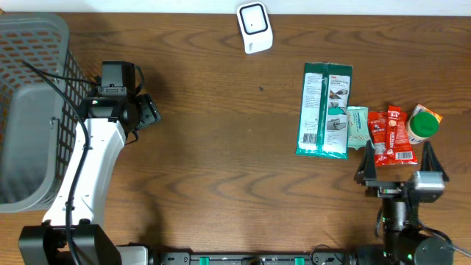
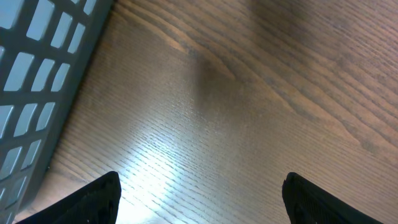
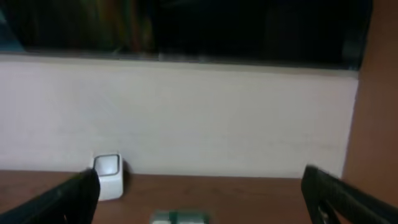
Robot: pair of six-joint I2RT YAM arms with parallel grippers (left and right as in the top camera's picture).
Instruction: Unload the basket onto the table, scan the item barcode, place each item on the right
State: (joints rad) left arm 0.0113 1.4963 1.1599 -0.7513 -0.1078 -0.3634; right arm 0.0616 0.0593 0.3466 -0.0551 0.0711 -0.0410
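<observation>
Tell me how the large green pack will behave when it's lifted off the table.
The large green pack lies flat and looks like a soft film pouch, so it will probably sag if gripped at one end. Its smooth-looking wrapper may be slippery. Being flat, it is unlikely to roll.

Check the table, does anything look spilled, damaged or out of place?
Nothing spilled or damaged. The scanner sits slightly askew at the far edge, and the red packets lie bunched beside the green-topped container.
</observation>
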